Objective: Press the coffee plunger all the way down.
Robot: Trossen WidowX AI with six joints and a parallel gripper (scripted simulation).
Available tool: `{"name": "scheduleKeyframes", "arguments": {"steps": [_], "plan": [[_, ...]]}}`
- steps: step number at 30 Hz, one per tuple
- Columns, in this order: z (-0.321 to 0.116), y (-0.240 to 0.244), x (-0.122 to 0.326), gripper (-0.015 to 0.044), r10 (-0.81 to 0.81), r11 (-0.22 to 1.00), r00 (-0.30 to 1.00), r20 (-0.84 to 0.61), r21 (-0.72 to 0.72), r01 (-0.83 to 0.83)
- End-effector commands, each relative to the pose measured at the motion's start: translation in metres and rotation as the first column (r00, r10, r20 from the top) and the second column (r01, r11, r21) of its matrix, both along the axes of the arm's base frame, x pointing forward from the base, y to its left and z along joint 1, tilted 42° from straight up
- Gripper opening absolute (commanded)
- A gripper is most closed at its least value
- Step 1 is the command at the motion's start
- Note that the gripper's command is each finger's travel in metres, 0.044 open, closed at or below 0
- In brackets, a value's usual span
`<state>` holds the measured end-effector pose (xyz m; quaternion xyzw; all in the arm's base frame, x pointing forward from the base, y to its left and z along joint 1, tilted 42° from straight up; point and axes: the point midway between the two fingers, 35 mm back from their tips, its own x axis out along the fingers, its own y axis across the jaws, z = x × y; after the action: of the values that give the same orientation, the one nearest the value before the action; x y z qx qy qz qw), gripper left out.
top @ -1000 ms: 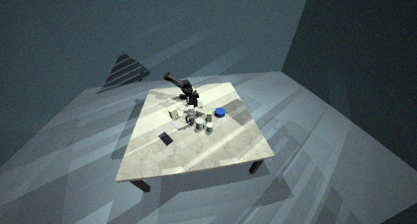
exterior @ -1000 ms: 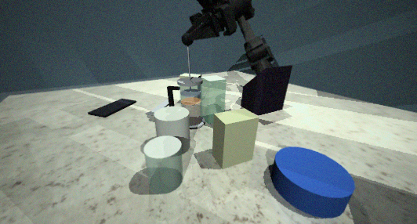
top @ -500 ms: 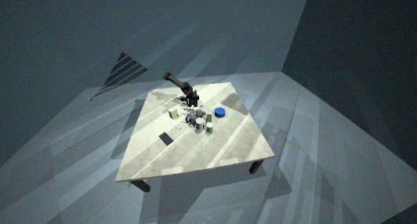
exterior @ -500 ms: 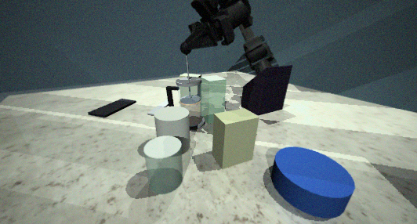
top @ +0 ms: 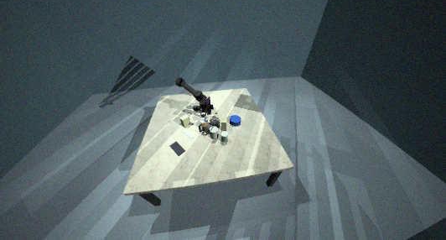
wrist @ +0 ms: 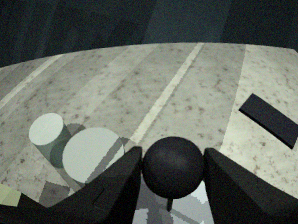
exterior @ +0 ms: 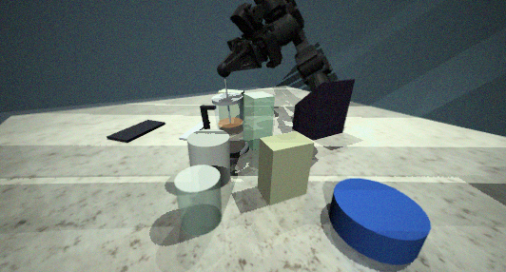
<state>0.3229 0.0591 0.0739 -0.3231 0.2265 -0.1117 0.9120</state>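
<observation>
Black plunger knob [wrist: 172, 167] sits clamped in your claw [wrist: 172, 175], directly above the glass press [exterior: 227, 111], rod partly raised.

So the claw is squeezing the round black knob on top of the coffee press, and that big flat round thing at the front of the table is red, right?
Nearly. The gripper is indeed shut on the plunger knob of the coffee press, as the wrist view shows. But the flat round disc at the front is blue, not red; the exterior view shows it plainly.
</observation>
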Motion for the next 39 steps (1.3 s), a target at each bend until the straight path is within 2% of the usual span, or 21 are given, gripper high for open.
{"name": "scheduleKeyframes", "arguments": {"steps": [1, 39], "plan": [[-0.017, -0.014, -0.005, 0.0124, -0.015, 1.000, 0.999, -0.045, -0.027, 0.013], [-0.025, -0.020, 0.009, 0.0124, -0.014, 0.999, 0.999, -0.038, -0.032, 0.013]]}}
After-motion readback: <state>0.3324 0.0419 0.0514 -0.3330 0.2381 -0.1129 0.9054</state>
